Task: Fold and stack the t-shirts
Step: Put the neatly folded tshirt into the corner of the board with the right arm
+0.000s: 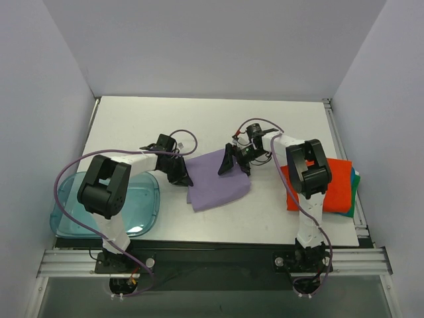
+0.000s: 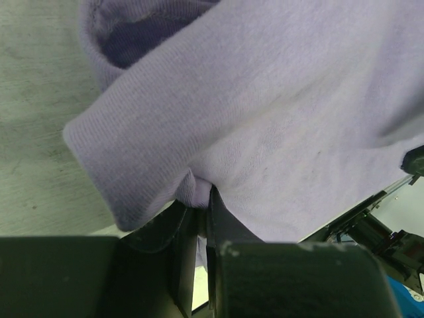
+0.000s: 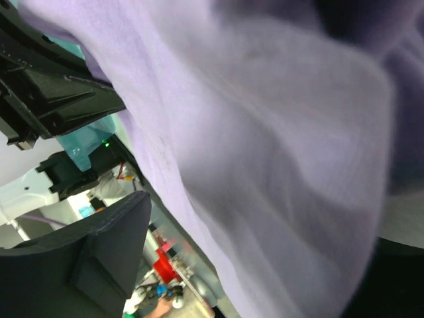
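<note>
Top view, centre of frame: lavender t-shirt (image 1: 218, 185) lying on the white desk (image 1: 218, 126), bunched into a rough rectangle, both arms on it. Left gripper (image 1: 184, 177) is at the shirt's left edge, right gripper (image 1: 235, 165) at its upper-right edge.

Left wrist cam: left gripper (image 2: 202, 199) pressed nearly together at bottom centre, pinching a small fold of the lavender t-shirt (image 2: 278, 112) between its fingers (image 2: 225, 225). Cloth fans out from the pinch up and to the right and fills most of the frame. A rolled hem or sleeve opening shows at upper left, w/ bare desk (image 2: 33, 132) down the left side.

Right wrist cam: lavender t-shirt (image 3: 265, 165) covers a little over half the pic, blurry and very close. One dark finger (image 3: 99, 252) sits at lower left and the other is barely a dark edge at lower right, w/ cloth running between. Jaws spread wide, same as in the top view. Can't tell if the pads actually press the fabric.

Right side of the top view: orange-red t-shirt (image 1: 334, 185) folded flat near the desk's right edge, partly under the right arm. Green-teal t-shirt (image 1: 356, 182) lies beneath it, just a strip peeking out along the right side.

Lower left: translucent blue tray (image 1: 142, 199), left arm over it, well apart from the shirts.
</note>
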### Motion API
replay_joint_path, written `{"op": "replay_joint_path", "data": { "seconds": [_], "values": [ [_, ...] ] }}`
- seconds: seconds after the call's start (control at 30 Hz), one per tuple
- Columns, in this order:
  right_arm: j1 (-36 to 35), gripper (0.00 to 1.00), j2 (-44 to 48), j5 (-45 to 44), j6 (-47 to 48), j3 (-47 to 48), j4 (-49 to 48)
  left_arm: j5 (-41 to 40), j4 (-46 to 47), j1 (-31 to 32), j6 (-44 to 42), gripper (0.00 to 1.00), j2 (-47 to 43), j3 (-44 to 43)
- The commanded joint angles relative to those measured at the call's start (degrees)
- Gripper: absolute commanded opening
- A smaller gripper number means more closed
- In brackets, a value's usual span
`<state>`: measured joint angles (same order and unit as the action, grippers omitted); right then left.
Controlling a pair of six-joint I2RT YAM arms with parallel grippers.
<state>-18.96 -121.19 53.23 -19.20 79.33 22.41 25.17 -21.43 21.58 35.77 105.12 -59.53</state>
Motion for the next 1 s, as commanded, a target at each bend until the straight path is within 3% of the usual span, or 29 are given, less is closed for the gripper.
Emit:
{"op": "replay_joint_path", "data": {
  "seconds": [0.0, 0.13, 0.2, 0.23, 0.37, 0.6, 0.97],
  "values": [
    [-2.0, 0.67, -3.5, -5.2, 0.3, -0.2, 0.4, -1.6, 1.0, 0.3, -1.2, 0.14, 2.3, 0.8],
    [-2.0, 0.4, -2.3, -6.3, -0.5, -0.3, 0.5, -1.4, 1.3, 0.3, -1.4, 0.15, 2.3, 0.5],
    [-1.6, 0.31, -1.2, -6.6, -1.0, -0.3, 0.7, -1.3, 0.9, 0.3, -1.4, 0.19, 2.0, 0.0],
    [-1.3, 0.21, -0.7, -6.4, -1.3, -0.3, 1.1, -1.3, 0.6, 0.3, -1.6, 0.21, 2.0, -0.1],
    [-0.1, 0.02, 2.6, -6.6, -1.3, -0.2, 2.6, -2.2, -0.1, 0.3, -1.9, 0.4, -0.3, -1.3],
    [3.9, 0.0, 9.5, -9.2, 1.0, 0.3, 9.7, -3.5, -2.4, 0.4, -3.4, 0.65, -4.7, -3.8],
    [10.5, 0.0, 18.7, -18.2, 8.3, 5.5, 32.4, -3.5, -2.7, 0.3, -3.0, 0.74, -12.7, -1.2]
  ]
}}
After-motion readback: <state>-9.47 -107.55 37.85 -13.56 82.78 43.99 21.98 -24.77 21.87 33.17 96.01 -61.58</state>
